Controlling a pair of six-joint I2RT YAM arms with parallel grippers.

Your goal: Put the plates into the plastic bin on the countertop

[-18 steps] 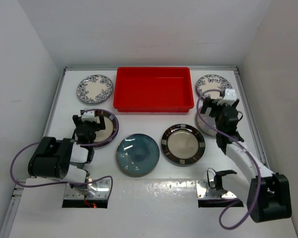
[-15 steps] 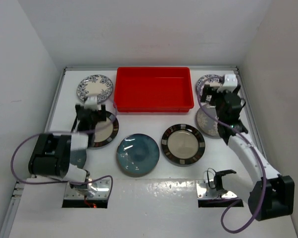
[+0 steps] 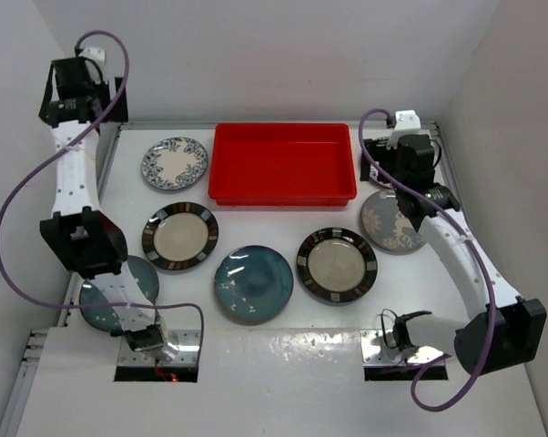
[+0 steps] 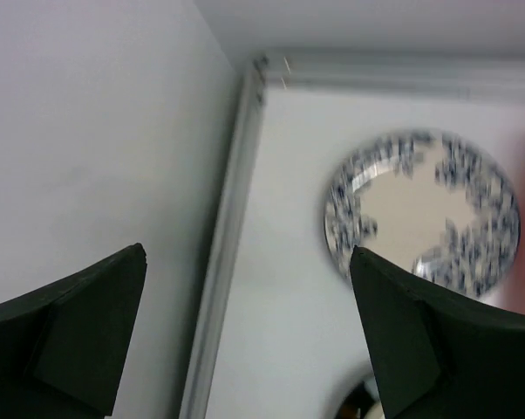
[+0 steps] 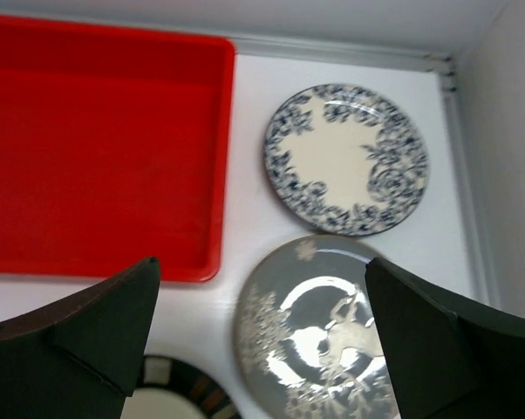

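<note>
We're at approach. The bin (image 3: 283,164) holds nothing and all plates (image 3: 253,284) sit on the surface (image 3: 283,223). Left tool (image 4: 245,262) is spread and empty, raised near the floral plate (image 4: 419,214). Right tool (image 5: 262,266) is spread and empty over the grey plate (image 5: 319,340). Next we need a descent and a rim grab.

Blur softens the floral plate (image 4: 419,205) by the far-left corner of the bench (image 4: 280,262) — a teal plate (image 3: 94,308) at the left edge lies partly hidden behind the left arm (image 3: 74,173).

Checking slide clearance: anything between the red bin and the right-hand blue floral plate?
Nothing. The right wrist view shows only a bare strip of white countertop between the red bin and the blue floral plate.
</note>
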